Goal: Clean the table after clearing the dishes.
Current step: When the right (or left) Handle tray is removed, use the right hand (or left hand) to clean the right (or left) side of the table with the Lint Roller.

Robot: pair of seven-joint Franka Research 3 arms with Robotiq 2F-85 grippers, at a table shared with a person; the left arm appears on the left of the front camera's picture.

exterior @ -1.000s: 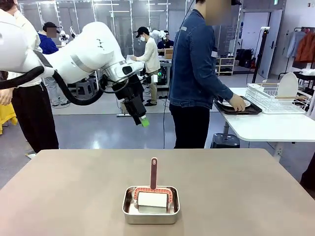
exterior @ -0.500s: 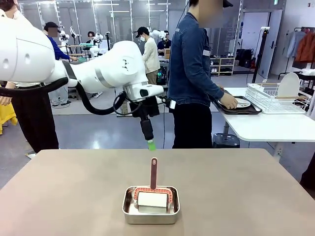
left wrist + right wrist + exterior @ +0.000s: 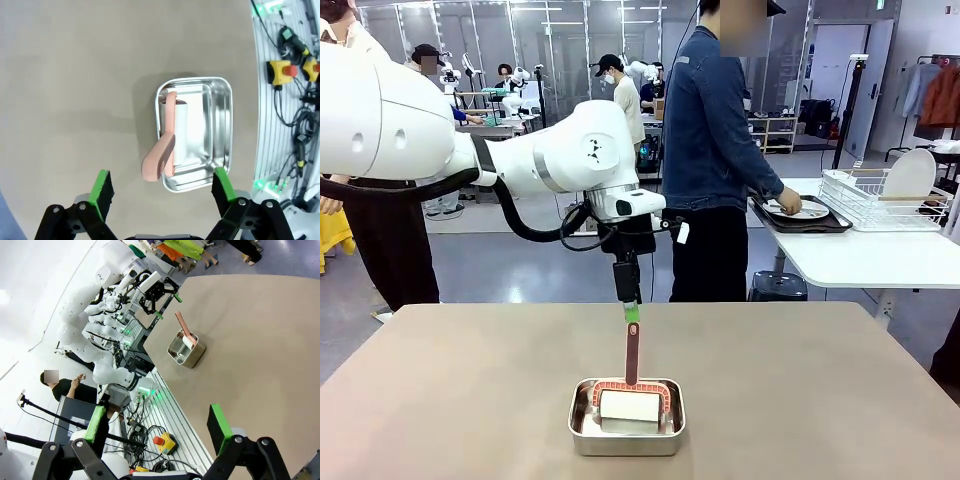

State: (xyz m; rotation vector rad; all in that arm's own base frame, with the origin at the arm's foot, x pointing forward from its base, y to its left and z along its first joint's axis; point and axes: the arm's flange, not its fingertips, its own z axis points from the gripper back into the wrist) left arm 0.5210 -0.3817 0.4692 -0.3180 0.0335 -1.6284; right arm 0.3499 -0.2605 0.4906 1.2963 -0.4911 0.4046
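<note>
The left arm is reaching in over the table (image 3: 440, 400) from its left side, and the left gripper (image 3: 632, 312) is pointing straight down over the middle, hanging just above the tip of a pinkish handle (image 3: 632, 352). Whether it is touching the tip I cannot tell. In the left wrist view this gripper (image 3: 162, 189) is standing with its jaws spread wide and gripping nothing, with the handle (image 3: 159, 161) lying below the gap between the green pads (image 3: 102, 192).

The handle is rising from a white roller (image 3: 629, 405) that is resting in a steel pan (image 3: 626, 432). The pan is sitting near the table's near edge, about midway along it.

The right gripper (image 3: 157, 426) is hanging high off the table's (image 3: 260, 355) edge — jaws wide apart, holding nothing — and looking across at the pan (image 3: 186, 351).

The dishes (image 3: 807, 210) are sitting off the table, on a dark tray (image 3: 820, 224) on a white table (image 3: 860, 262) to the right, beside a wire rack (image 3: 880, 200). A person (image 3: 715, 140) is standing at the far edge, with a hand (image 3: 788, 200) touching the dishes.
</note>
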